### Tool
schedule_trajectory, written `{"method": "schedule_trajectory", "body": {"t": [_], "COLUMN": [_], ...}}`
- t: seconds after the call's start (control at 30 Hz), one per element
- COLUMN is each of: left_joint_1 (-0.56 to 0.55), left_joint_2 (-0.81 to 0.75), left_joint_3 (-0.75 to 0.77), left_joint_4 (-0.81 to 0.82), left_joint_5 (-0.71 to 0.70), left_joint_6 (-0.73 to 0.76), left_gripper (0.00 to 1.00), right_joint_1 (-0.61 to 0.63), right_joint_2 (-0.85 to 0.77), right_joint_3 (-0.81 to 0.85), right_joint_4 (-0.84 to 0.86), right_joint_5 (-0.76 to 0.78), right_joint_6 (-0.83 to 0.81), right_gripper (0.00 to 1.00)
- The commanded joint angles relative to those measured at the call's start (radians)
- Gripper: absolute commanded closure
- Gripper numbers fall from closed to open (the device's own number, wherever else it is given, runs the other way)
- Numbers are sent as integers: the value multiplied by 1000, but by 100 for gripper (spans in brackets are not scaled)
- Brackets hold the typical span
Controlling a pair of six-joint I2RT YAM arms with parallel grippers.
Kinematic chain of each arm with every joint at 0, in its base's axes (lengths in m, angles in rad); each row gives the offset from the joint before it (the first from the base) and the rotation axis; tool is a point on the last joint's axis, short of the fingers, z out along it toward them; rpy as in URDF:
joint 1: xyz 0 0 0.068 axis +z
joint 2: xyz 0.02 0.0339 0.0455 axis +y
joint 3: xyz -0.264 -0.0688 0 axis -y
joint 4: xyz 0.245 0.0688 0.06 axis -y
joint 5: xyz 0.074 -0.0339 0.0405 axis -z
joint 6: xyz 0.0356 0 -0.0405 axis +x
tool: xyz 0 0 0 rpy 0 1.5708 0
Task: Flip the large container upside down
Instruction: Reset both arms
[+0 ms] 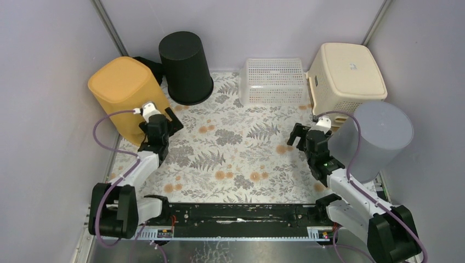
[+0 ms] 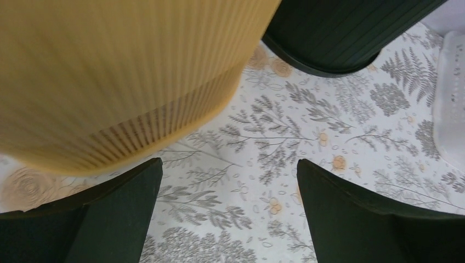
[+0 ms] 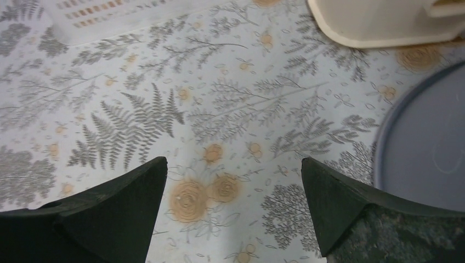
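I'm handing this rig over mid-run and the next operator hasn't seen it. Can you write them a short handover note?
Left gripper: jaws open, empty, beside the orange bin.
Right gripper: jaws open, empty, over the floral mat near the grey bin.
Things: orange bin, black bin, cream basket and grey bin all stand base up; the white mesh basket at the back I cannot tell.
Done: nothing is held; the big bins already look inverted.
Left: confirm which container is meant, then flip it if upright.
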Motion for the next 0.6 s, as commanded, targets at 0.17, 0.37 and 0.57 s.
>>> {"method": "schedule_trajectory", "body": {"t": [0.17,0.37,0.57], "left_joint_1": [1,0,23], "left_joint_2": [-106,1,141], "left_joint_3": [-151,-237,-254], "left_joint_4": [236,500,684], "left_joint_5": [-126,-101,-82], "left_joint_6": [153,278,311], "left_gripper": [0,0,0], "right_joint_1": [-9,-16,-59], "right_joint_2": [-19,158,368], "right_joint_3": [-155,-142,-241], "right_joint_4": [351,558,949], "right_joint_5": [287,402,377], "right_joint_6": [-104,-268,-311], "right_gripper": [1,1,1]}}
